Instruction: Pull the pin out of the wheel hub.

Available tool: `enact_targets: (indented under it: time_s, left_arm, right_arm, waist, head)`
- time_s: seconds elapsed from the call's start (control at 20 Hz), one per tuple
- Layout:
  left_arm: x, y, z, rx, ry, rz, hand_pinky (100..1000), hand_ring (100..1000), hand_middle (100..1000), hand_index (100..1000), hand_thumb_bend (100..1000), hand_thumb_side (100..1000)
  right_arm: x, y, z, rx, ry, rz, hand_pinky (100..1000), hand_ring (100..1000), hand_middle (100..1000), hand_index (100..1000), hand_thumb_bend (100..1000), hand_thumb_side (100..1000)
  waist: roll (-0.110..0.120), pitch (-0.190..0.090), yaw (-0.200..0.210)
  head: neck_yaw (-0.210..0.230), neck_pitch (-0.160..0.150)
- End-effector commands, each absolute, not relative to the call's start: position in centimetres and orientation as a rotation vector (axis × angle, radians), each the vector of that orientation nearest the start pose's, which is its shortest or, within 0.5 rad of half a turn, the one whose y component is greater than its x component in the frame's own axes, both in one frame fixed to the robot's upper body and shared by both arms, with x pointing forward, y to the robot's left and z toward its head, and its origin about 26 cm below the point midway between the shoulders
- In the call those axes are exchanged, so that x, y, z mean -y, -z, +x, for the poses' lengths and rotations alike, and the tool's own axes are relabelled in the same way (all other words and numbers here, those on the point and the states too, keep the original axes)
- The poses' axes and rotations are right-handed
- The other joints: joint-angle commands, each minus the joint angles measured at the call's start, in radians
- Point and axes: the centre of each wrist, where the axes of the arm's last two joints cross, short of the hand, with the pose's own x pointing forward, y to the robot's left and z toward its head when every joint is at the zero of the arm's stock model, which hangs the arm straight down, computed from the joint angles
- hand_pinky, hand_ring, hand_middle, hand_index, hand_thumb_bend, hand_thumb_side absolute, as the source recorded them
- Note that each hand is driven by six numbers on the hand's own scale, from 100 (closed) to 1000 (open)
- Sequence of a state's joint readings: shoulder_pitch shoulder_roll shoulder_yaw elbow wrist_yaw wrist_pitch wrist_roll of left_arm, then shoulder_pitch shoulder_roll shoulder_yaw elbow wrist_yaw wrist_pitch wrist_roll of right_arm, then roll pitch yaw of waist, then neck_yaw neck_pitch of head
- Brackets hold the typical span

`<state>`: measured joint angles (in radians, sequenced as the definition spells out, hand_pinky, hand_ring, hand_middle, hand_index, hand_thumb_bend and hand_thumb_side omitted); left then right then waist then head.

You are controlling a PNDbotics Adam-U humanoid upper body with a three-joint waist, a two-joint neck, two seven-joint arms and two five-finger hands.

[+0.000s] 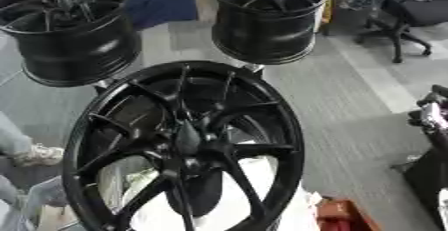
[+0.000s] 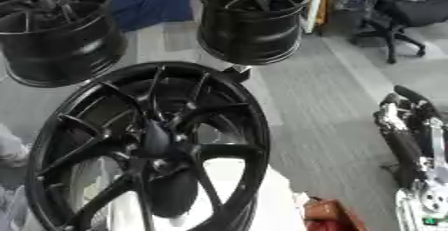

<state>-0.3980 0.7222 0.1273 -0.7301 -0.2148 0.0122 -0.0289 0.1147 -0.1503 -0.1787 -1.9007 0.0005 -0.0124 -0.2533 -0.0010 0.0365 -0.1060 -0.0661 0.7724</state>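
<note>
While the pin stays hard to pick out, the near wheel hub (image 1: 188, 147) lies face up in the foreground, untouched.
Its dark centre hides where the pin sits, probably among the spokes. The right hand (image 2: 404, 120) hangs well apart at the right edge; whether it is clenched I cannot tell, and the left hand is unseen. A blind reach could catch a spoke, or tip the wheel toward the two wheels (image 1: 267, 17) behind.
</note>
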Motion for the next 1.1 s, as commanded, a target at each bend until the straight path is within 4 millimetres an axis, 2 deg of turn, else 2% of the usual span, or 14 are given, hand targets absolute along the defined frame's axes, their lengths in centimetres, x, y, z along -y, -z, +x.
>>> enact_targets:
  time_s: [0.05, 0.4, 0.65, 0.95, 1.1]
  left_arm:
    - [-52.6, -6.6, 32.2, 1.199, 0.285, 0.823, 595, 605, 857, 917, 100, 898]
    - [-48.3, -8.2, 31.2, 1.468, 0.230, 0.666, 569, 578, 775, 851, 100, 804]
    - [-45.1, -8.5, 29.8, 1.591, 0.099, 0.583, 549, 542, 694, 798, 100, 756]
    - [-41.4, -7.8, 28.6, 1.642, -0.099, 0.535, 540, 516, 587, 726, 100, 745]
    - [-39.7, -7.2, 28.4, 1.630, -0.136, 0.501, 541, 513, 532, 685, 100, 755]
  right_arm:
    - [32.3, -6.8, 23.9, 1.827, 0.222, -0.493, 582, 562, 571, 789, 100, 408]
    - [32.3, -6.8, 24.0, 1.827, 0.227, -0.492, 582, 562, 571, 789, 100, 410]
    - [32.3, -6.8, 24.0, 1.827, 0.234, -0.493, 582, 562, 571, 789, 100, 412]
    - [32.2, -6.6, 24.0, 1.825, 0.242, -0.488, 582, 562, 570, 788, 100, 414]
    - [32.1, -6.6, 24.0, 1.825, 0.241, -0.481, 582, 562, 570, 788, 100, 415]
  waist:
    - [0.003, -0.009, 0.003]
    - [-0.001, -0.007, 0.012]
    - [-0.003, -0.004, 0.010]
    - [-0.009, -0.003, 0.006]
    - [-0.012, -0.004, 0.006]
  head:
    - [-0.006, -0.002]
    - [-0.010, -0.002]
    - [-0.010, -0.002]
    - [-0.001, -0.002]
    - [0.001, -0.002]
